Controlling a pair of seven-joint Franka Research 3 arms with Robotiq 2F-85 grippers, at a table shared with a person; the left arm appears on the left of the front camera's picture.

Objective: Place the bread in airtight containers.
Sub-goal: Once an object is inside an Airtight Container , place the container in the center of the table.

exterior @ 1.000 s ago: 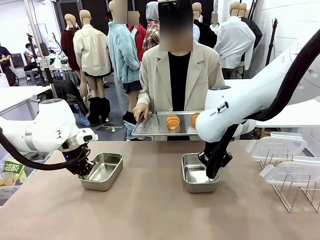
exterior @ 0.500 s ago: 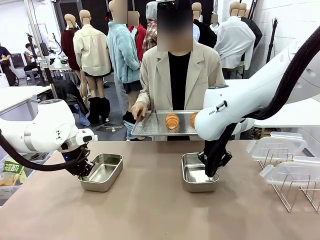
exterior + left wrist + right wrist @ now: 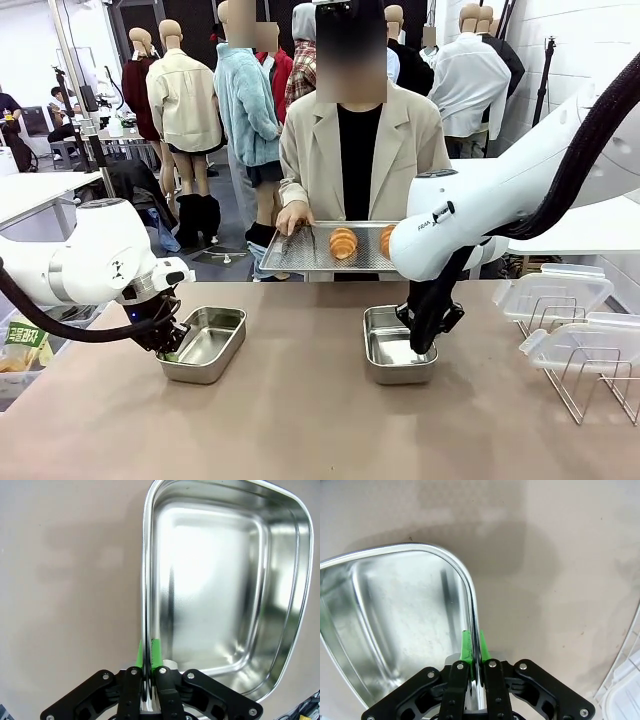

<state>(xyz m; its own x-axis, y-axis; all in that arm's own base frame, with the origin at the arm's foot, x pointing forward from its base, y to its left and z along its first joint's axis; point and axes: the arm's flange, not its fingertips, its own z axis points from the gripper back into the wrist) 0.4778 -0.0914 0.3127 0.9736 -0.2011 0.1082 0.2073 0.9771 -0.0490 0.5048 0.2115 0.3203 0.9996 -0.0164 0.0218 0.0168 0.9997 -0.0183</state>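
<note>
**On the tabletop, both tins pinched by the rim; the bread on the person's tray**

On the tabletop (image 3: 300,420) before you stand two steel tins, well apart; the left tin (image 3: 200,372) sits by your left arm, the right tin (image 3: 400,375) just right of the middle; both are bare inside.

Your left hand (image 3: 170,350) is clamped on the left tin's rim at its near left corner; in the left wrist view the left hand (image 3: 148,647) has its green pads (image 3: 156,650) pressed together on the thin wall of the tin (image 3: 280,580), one inside and one outside.

Your right hand (image 3: 422,350) reaches down from above and is clamped on the right tin's right wall; in the right wrist view the right hand (image 3: 474,642) squeezes the rim of the tin (image 3: 395,620) between its pads (image 3: 466,645) in the same way.

The bread is not on the tabletop; two golden rolls (image 3: 343,242) lie on a flat metal tray (image 3: 300,255) that the person at the far side holds above the far edge, one of the person's hands (image 3: 293,218) on its left rim; the right-hand roll is partly hidden behind your right arm.

At the far right, clear lids (image 3: 555,290) rest on a wire rack (image 3: 585,375).
</note>
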